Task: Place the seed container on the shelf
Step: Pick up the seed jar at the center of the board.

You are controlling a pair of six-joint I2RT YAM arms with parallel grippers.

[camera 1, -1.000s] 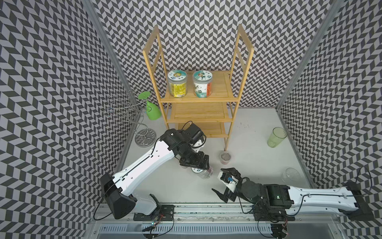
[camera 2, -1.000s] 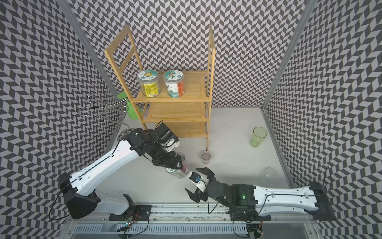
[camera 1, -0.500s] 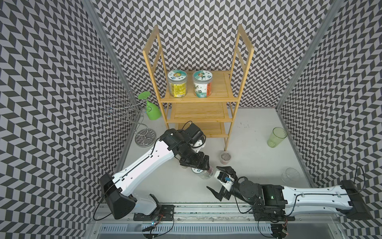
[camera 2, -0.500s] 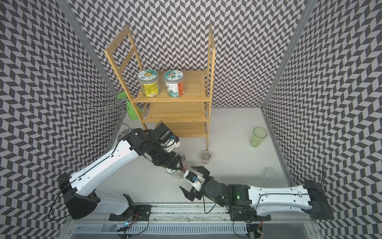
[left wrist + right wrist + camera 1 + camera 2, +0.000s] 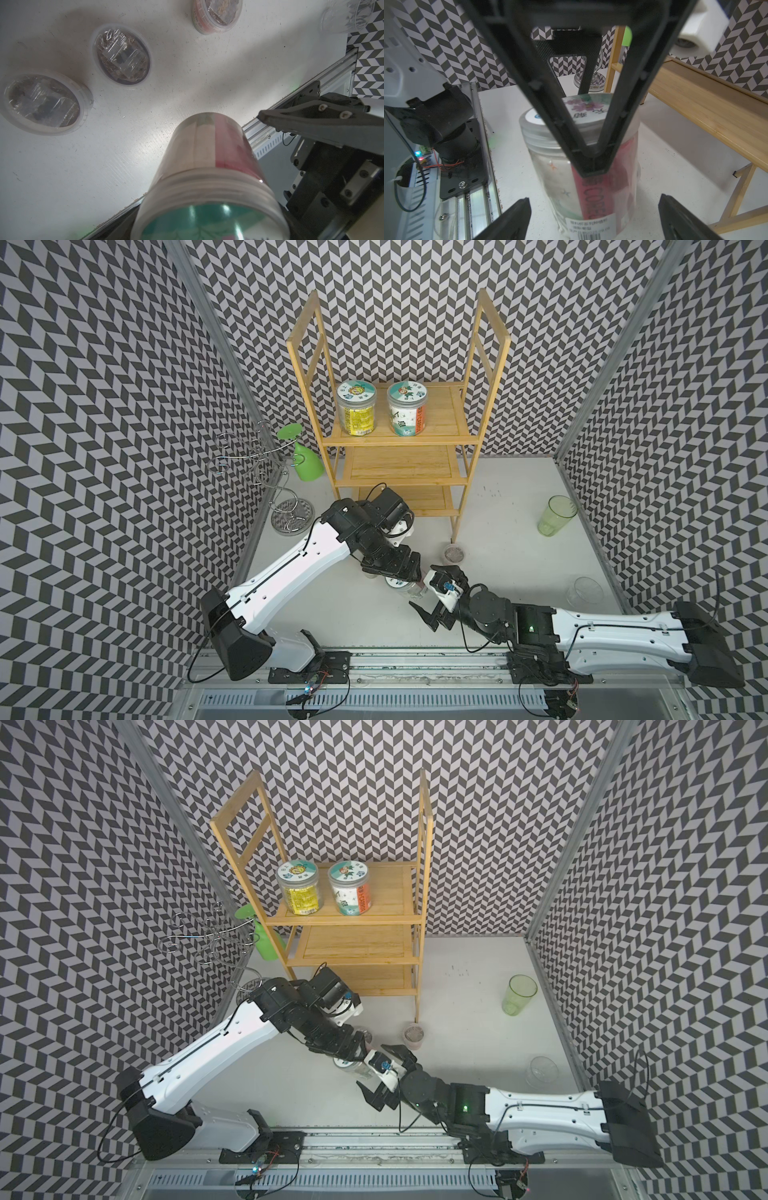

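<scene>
Shelf: stands well beyond both pincers, on the side away from the rail. Two jars already share its top tier. Risk, as I judge it: a carried container clips a front post or a tier edge on the way in, or nudges those jars if it is set down too close to them.

Left pincer: reaches down from above and is closed on the seed container at the neck, just under the lid.

Right pincer: spread wide and holding nothing. It has one finger on either side of the container's lower body, with no contact that I can see. Risk: two pincers crowd one jar, so a closing finger may strike the left pincer's finger. If the left lets go before the right has bitten, the smooth clear wall could slip or topple.

Seed container: directly beneath the left pincer and between the right pincer's fingers. I cannot tell whether its base rests on the table or hangs just clear.

Small tubs: on the table a little past the left pincer. A swinging jar could knock them.

Orientation: the long axis is near vertical, with the lid up toward the left pincer's wrist and the base toward the table. Both top views suggest a slight lean, base toward the right pincer, though that may be only the viewing angle.
</scene>
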